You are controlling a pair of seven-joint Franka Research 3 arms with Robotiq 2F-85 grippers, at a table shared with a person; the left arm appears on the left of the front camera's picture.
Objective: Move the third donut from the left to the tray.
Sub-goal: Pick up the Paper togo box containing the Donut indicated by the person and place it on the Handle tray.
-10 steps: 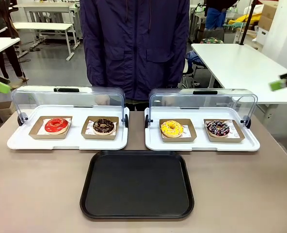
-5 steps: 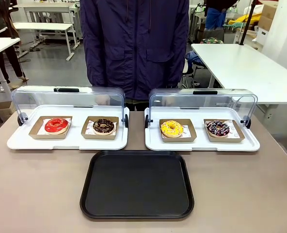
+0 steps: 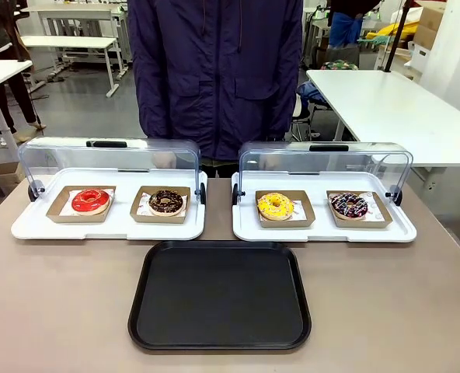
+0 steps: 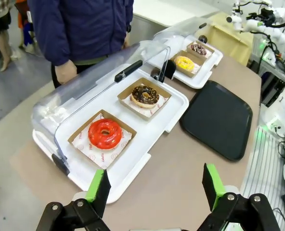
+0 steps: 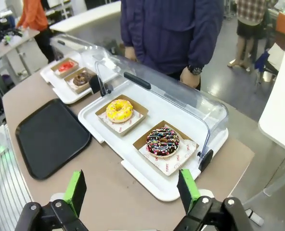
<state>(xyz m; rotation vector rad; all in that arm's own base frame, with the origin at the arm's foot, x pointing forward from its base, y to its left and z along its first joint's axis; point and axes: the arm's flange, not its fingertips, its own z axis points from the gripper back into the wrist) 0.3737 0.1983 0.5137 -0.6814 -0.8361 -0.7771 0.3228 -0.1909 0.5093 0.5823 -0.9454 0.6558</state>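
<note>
We see a grey-brown table [image 3: 51,311] bearing a black tray [image 3: 218,295] at its near middle. Just beyond it sit the left white tray [image 3: 28,227] and the right white tray [image 3: 405,231], side by side.

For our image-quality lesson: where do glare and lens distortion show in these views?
Front view: even light, faint reflections on the clear covers. Left wrist view: wide-angle stretch, sheen on the near cover. Right wrist view: same stretch; the yellow donut is sharp.

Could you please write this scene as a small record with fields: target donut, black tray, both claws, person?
target donut: yellow donut, in cardboard holder on right white tray, cover raised
black tray: on table nearer the robot, donut not yet on it
left claw: open, holding nothing
right claw: open, holding nothing
person: standing at far side
</note>
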